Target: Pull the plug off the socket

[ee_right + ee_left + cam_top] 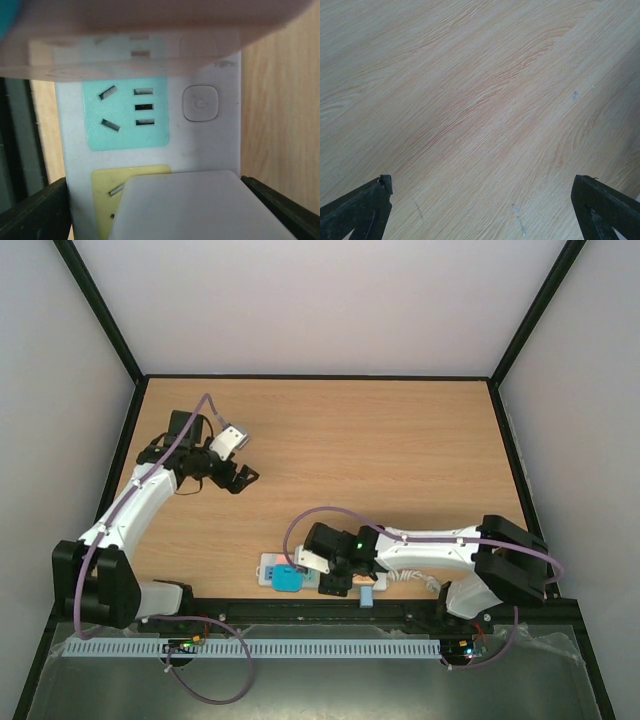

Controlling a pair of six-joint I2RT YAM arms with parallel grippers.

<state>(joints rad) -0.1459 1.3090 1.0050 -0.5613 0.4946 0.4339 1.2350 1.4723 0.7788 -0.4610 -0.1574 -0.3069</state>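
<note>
The socket [268,569], a long white power strip, lies at the table's near edge. In the right wrist view the socket [210,145] shows a green outlet [127,112], a round button [200,103] and a yellow outlet [107,182]. A white plug [200,210] sits over the yellow outlet, between my right fingers. My right gripper [155,185] [335,583] straddles it with jaws wide; the right finger [285,210] touches the plug and the left finger [35,212] stands clear of it. My left gripper [243,478] [482,182] is open over bare wood at far left.
A blue block [288,580] sits on the strip left of my right gripper. A blurred pale block [150,30] crosses the top of the right wrist view. The strip's white cord [415,580] curls under the right arm. A black rail [300,608] borders the near edge.
</note>
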